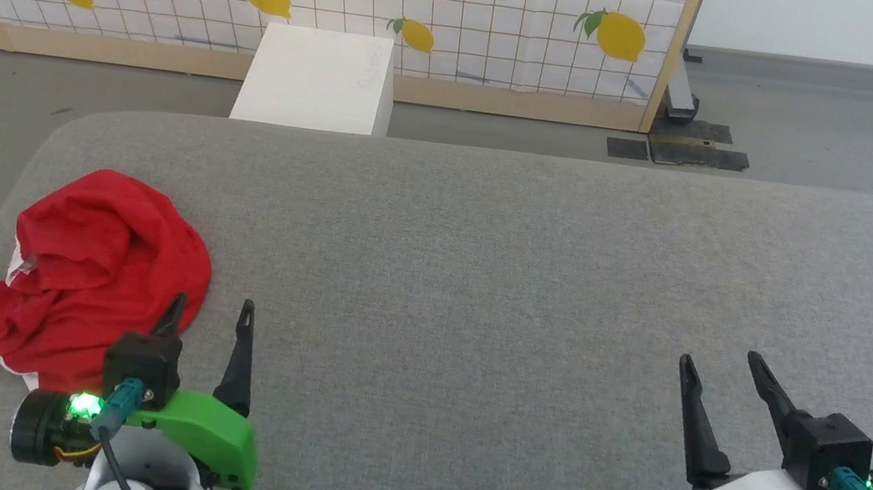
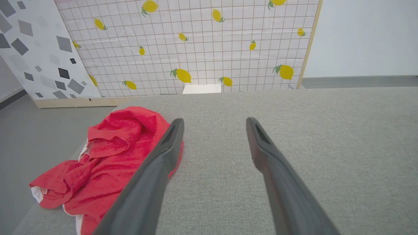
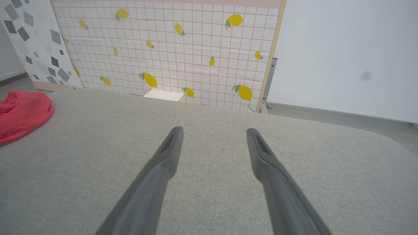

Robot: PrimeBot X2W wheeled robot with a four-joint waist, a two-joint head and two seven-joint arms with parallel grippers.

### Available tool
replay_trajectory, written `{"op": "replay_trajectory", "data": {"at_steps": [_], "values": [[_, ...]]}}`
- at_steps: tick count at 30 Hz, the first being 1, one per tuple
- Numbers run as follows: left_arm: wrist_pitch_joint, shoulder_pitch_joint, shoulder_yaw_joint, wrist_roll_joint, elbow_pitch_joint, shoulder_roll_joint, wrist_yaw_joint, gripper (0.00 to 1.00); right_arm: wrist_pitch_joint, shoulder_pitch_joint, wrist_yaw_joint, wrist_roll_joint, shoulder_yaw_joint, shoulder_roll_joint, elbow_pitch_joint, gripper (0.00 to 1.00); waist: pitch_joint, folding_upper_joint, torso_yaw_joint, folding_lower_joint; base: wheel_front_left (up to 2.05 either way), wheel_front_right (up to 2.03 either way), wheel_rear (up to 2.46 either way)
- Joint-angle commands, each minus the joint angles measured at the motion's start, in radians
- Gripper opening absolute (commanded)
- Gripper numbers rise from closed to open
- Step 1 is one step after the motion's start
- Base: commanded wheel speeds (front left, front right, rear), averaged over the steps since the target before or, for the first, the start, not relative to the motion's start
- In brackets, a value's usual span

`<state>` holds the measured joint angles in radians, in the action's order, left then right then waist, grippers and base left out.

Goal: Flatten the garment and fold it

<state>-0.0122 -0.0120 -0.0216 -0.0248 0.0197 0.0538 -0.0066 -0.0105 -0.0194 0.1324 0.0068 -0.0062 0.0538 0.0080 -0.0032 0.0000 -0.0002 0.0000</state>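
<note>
One bunched garment — white trim below

Right hand spread over grey surface; garment crumpled far left.

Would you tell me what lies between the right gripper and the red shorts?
In the head view, bare grey padded surface and the left gripper lie between the right gripper and the shorts.
</note>
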Motion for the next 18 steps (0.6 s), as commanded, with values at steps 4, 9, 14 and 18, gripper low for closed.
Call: {"op": "replay_trajectory", "data": {"at_steps": [4, 9, 14, 18], "values": [[-0.022, -0.014, -0.018, -0.012, 0.019, 0.0, 0.013, 1.0, -0.023, -0.004, 0.0, 0.002, -0.007, 0.0, 0.008, 1.0, -0.002, 0.0, 0.0, 0.0, 0.0, 0.0, 0.0], [-0.032, -0.018, -0.025, -0.021, 0.026, -0.001, 0.016, 1.0, -0.033, -0.004, 0.0, 0.004, -0.011, -0.001, 0.012, 1.0, -0.003, 0.0, 0.0, 0.0, 0.0, 0.0, 0.0], [-0.043, -0.02, -0.031, -0.033, 0.03, -0.001, 0.018, 1.0, -0.043, -0.004, 0.0, 0.006, -0.016, -0.001, 0.015, 1.0, -0.004, 0.0, 0.001, 0.0, 0.0, 0.0, 0.0], [-0.051, -0.02, -0.033, -0.045, 0.032, -0.001, 0.02, 1.0, -0.052, -0.005, 0.0, 0.01, -0.018, -0.001, 0.018, 1.0, -0.005, 0.0, 0.001, 0.0, 0.0, 0.0, 0.0]]}}
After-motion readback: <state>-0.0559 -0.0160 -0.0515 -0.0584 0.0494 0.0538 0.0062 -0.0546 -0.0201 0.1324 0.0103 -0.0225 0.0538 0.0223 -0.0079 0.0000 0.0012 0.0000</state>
